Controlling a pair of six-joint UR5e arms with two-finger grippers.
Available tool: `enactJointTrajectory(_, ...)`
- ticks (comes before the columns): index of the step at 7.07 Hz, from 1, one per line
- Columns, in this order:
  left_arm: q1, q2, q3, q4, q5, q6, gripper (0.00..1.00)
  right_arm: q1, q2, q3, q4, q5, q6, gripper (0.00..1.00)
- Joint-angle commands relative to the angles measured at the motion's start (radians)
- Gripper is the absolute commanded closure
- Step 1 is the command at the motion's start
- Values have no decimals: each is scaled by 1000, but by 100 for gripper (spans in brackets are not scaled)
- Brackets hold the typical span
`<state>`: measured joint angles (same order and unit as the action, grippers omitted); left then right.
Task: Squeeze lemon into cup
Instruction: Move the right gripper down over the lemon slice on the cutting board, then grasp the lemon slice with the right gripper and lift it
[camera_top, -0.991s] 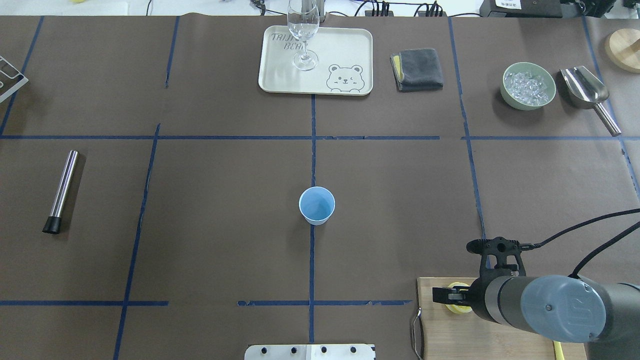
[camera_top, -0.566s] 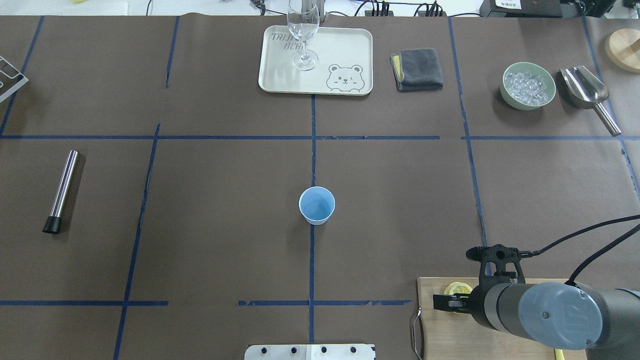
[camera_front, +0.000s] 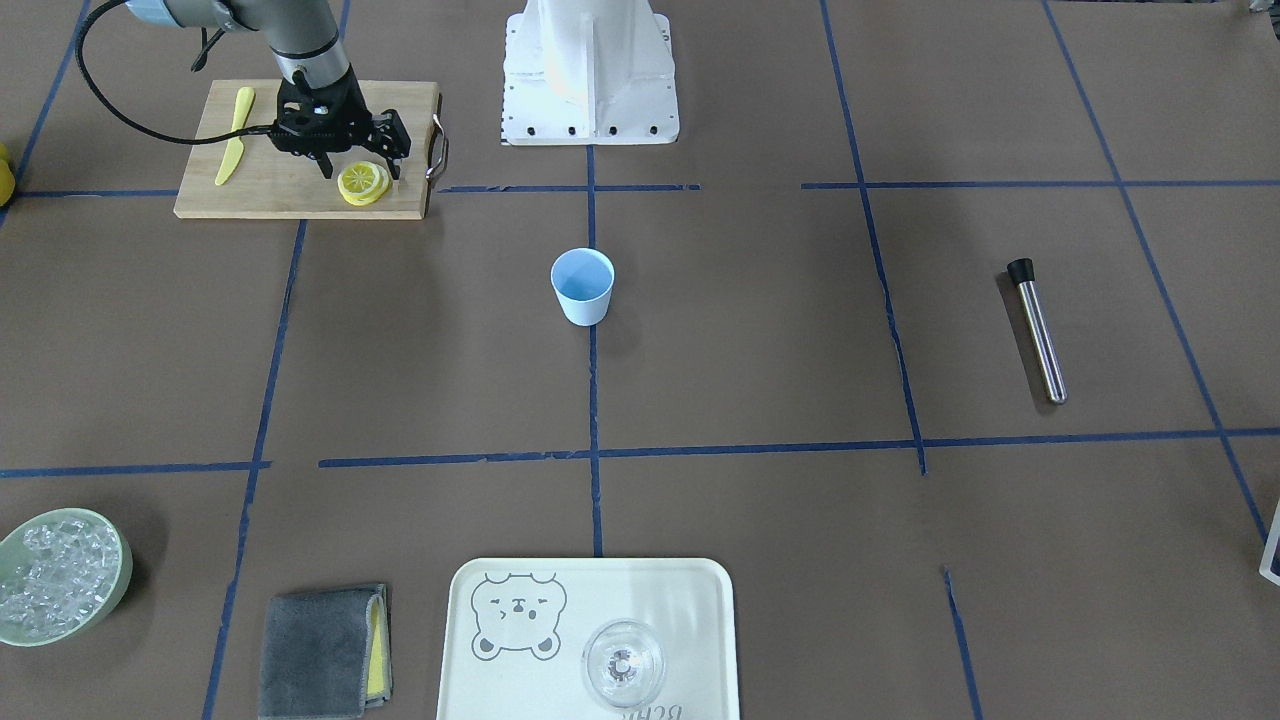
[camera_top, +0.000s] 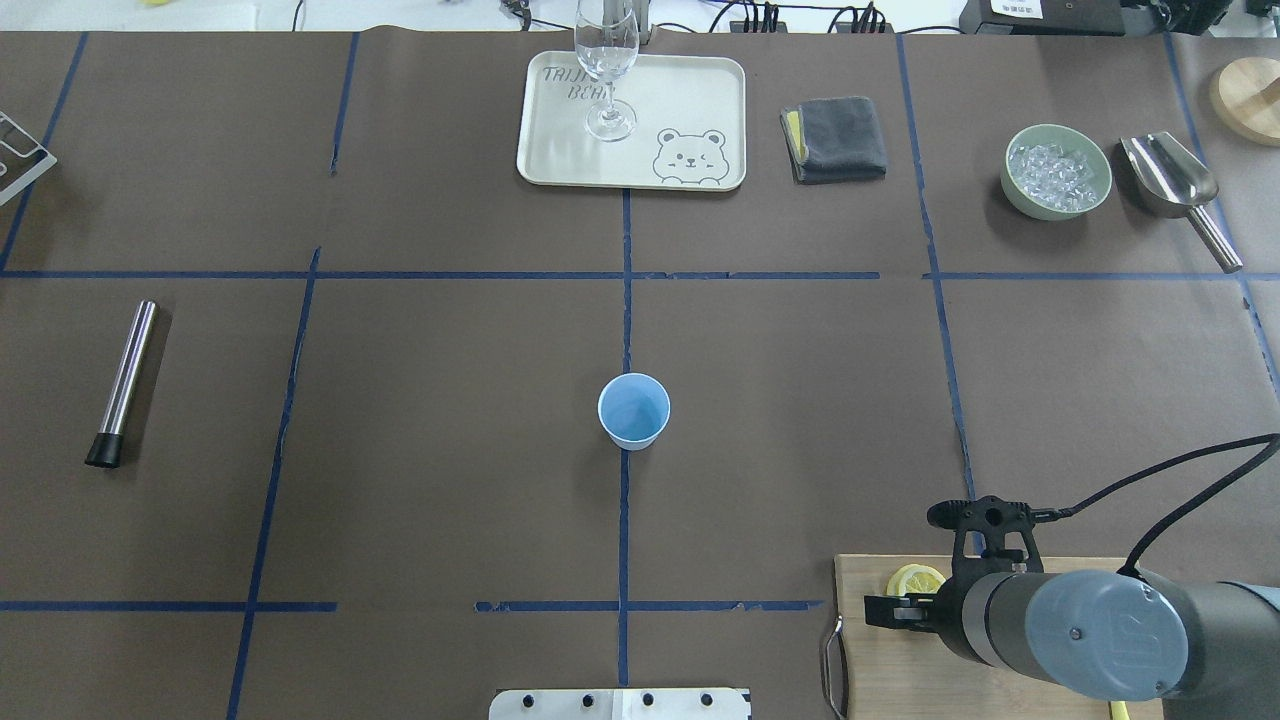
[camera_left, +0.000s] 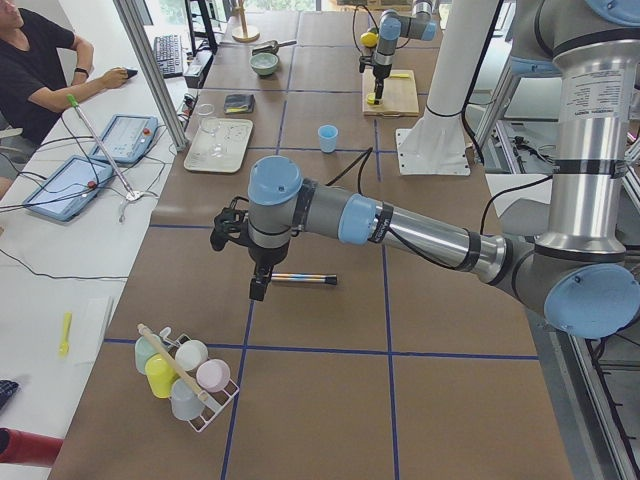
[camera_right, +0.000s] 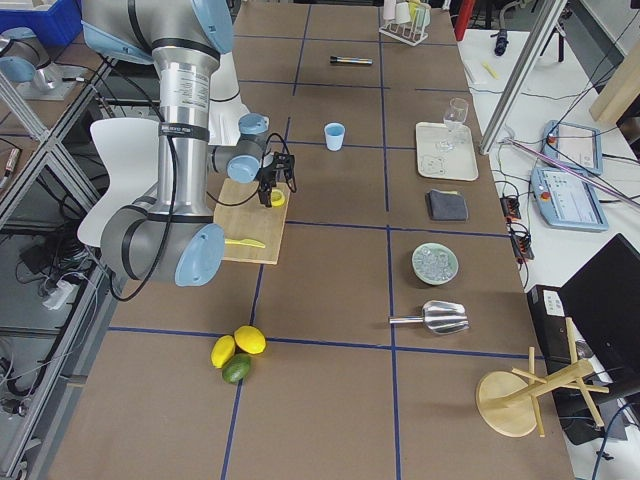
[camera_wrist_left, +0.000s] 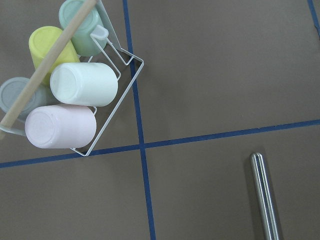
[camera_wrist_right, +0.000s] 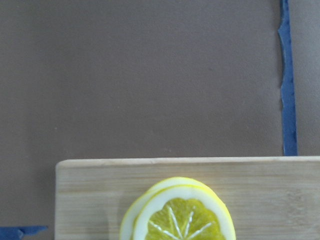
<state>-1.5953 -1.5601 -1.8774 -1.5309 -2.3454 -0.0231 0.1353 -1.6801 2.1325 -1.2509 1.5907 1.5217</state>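
I'm on the pick-up step: my right fingers (camera_front: 361, 169) hang spread and empty over the lemon (camera_front: 363, 184) on the near-right board (camera_front: 262, 200); left fingers (camera_left: 257, 288), empty too, but whether open, cannot tell. Next I'd lower, pinch, and carry to the centre cup (camera_front: 583, 286).

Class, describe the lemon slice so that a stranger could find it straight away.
Find the wooden cutting board on the robot's right side. At its end nearer the blue cup lies the lemon: round, with wheel-like segments, unlike the long yellow knife.

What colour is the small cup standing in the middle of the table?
The cup is light blue, seen best in the exterior front-facing view.
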Motion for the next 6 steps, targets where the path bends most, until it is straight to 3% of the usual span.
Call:
enactJointTrajectory(1, 0, 0, 1, 0, 0, 0, 0, 1, 3, -2, 1, 5, 0, 1)
enactJointTrajectory(3, 0, 0, 1, 0, 0, 0, 0, 1, 3, -2, 1, 8, -2, 7)
enactJointTrajectory(6, 0, -2, -3, -2, 2, 0, 0, 4, -1, 1, 1, 15, -2, 9)
